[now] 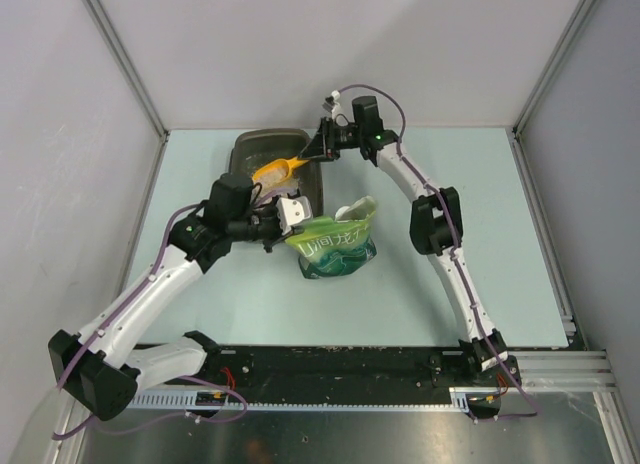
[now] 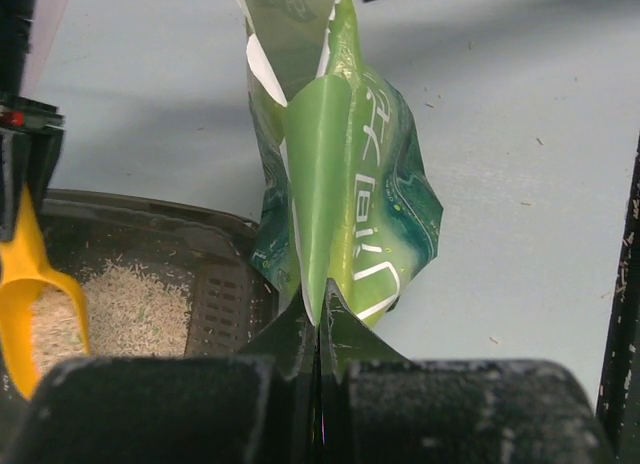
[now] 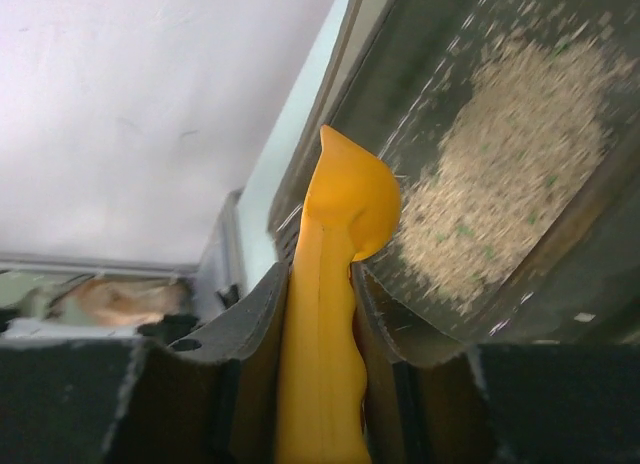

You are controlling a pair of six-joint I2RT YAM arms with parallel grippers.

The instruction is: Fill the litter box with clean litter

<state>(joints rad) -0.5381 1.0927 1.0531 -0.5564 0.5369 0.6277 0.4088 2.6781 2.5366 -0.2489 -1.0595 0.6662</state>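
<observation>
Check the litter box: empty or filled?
Partly filled: a litter patch covers part of the box floor; bare plastic shows around it.

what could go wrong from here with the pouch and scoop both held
1. The left gripper pinches only a thin edge of the green pouch, which lies beside the litter box, not over it; a slip could spill onto the table.
2. The right gripper holds the orange scoop over the box, close to the left gripper; moving either could make them collide.

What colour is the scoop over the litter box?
Orange-yellow; the scoop shows best in the right wrist view.
</observation>
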